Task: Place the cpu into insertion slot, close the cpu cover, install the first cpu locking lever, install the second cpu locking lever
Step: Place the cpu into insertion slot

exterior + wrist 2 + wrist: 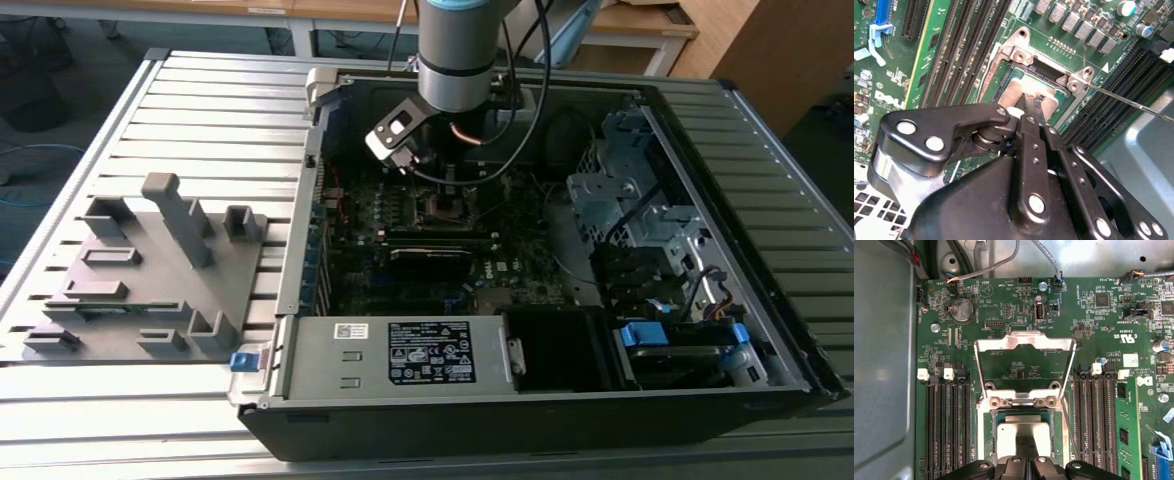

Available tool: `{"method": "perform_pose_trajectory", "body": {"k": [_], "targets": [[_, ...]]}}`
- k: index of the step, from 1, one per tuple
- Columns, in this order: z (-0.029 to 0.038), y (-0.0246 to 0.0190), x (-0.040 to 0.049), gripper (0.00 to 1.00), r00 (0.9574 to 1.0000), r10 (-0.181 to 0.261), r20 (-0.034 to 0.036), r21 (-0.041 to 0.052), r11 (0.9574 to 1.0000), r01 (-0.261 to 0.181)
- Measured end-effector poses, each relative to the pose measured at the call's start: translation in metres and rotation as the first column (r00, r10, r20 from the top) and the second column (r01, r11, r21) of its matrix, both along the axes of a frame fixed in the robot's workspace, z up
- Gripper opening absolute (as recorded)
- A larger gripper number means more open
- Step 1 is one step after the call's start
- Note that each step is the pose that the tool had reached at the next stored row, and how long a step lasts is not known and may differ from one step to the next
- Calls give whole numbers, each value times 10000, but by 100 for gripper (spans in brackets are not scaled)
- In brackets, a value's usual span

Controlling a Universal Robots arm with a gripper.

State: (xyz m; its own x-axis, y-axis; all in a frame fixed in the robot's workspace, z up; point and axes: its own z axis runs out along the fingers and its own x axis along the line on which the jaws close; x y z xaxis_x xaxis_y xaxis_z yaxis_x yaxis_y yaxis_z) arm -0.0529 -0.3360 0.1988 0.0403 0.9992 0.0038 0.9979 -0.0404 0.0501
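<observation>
We see the tool (1030, 104) reaching straight down into the open computer case (534, 430). Its two fingers are drawn narrow, almost together, with the tips resting on the middle of the chip (1009, 435). The chip lies flat and square inside the socket (988, 440), so we judge the placing step as good as done. The tips seem to press the chip rather than clasp it.

The cover (1024, 340) stands tilted up on its hinges at one edge of the socket, which leaves the way down open for the tool. For the same reason, we think, a thin wire lever (1124, 98) juts out loose beside the socket, not hooked down.

Long black memory slots (946, 430) flank the socket on two sides. Cables (534, 90) hang near the arm, close enough that we think they could snag. On the exterior view's left, a grey plastic rack (147, 270) sits on the bench (200, 90), well apart from the socket.
</observation>
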Motion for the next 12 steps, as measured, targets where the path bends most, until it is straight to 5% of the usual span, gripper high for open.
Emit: {"method": "perform_pose_trajectory", "body": {"k": [12], "targets": [[-12, 2, 1, 10, 10000, -1, 7, 10, 10000, 1]]}}
